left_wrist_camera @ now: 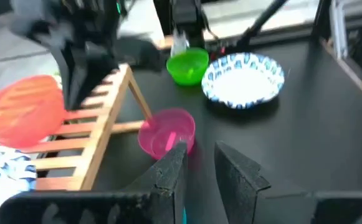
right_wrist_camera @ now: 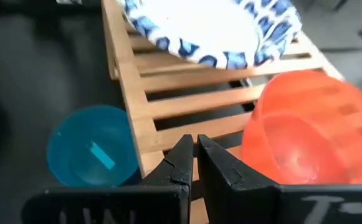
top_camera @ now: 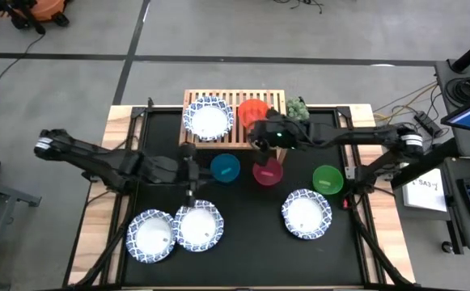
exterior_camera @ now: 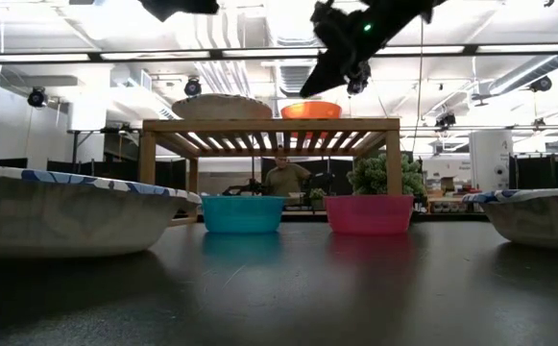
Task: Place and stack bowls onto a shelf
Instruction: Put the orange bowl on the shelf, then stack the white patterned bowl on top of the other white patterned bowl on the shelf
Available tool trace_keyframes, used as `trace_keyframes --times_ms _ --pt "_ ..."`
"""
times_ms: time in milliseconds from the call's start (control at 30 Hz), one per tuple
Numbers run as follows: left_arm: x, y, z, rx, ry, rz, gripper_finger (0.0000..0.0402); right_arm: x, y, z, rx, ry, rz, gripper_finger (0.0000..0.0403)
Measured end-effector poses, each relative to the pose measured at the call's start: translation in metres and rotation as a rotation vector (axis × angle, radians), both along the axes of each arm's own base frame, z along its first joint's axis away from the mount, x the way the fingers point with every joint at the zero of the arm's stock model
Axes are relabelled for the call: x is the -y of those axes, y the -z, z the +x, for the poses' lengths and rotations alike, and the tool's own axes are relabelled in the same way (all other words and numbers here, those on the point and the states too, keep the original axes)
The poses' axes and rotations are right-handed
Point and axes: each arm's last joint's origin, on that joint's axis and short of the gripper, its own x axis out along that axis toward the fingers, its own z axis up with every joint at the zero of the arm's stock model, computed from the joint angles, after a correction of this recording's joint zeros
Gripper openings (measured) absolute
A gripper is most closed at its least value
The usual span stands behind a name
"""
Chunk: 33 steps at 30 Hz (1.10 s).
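Right gripper [right_wrist_camera: 193,152] fingers [right_wrist_camera: 177,163] pressed nearly together, holding nothing, hovering over the front edge of the shelf [right_wrist_camera: 187,99] between the teal bowl [right_wrist_camera: 93,155] on the table and the red bowl [right_wrist_camera: 305,134] on the slats. Left gripper [left_wrist_camera: 199,165] fingers [left_wrist_camera: 168,171] partly apart, a narrow gap, nothing between them; it hangs above the table [top_camera: 259,242] just left of the teal bowl, facing the magenta bowl [left_wrist_camera: 167,132].

High view: one patterned white bowl [top_camera: 209,118] on the shelf's left half, red bowl beside it; three more patterned bowls [top_camera: 196,226] near the front of the table, two of them touching, possibly overlapping; green bowl [top_camera: 328,179] to the right. Bumpy green object [top_camera: 298,107] sits at the shelf's right end.

Low view shows the shelf's legs and open space beneath, the teal and magenta bowls standing in front of it, and a person [exterior_camera: 284,179] in the room behind. All bowls upright, mouths up; shelf's long axis runs left-right.
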Motion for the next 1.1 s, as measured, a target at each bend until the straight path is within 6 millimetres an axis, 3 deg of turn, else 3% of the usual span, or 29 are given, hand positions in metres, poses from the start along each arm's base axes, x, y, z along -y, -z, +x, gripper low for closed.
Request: trace_keyframes --times_ms 333,667,867,1100 --pt "-0.009 0.003 -0.034 0.148 0.0 -0.042 0.0064 0.026 0.003 0.019 -0.028 0.08 0.022 0.0013" --pt "-0.01 0.004 -0.039 0.194 -0.003 -0.06 0.0064 0.037 -0.001 0.002 -0.071 0.249 0.081 0.0013" --pt "-0.009 0.008 -0.036 0.173 -0.003 -0.055 0.0064 0.021 -0.005 -0.001 -0.079 0.234 0.122 0.0013" --pt "-0.009 0.011 -0.036 0.135 -0.003 -0.045 0.0064 -0.023 -0.017 -0.003 -0.035 0.141 0.195 0.0013"
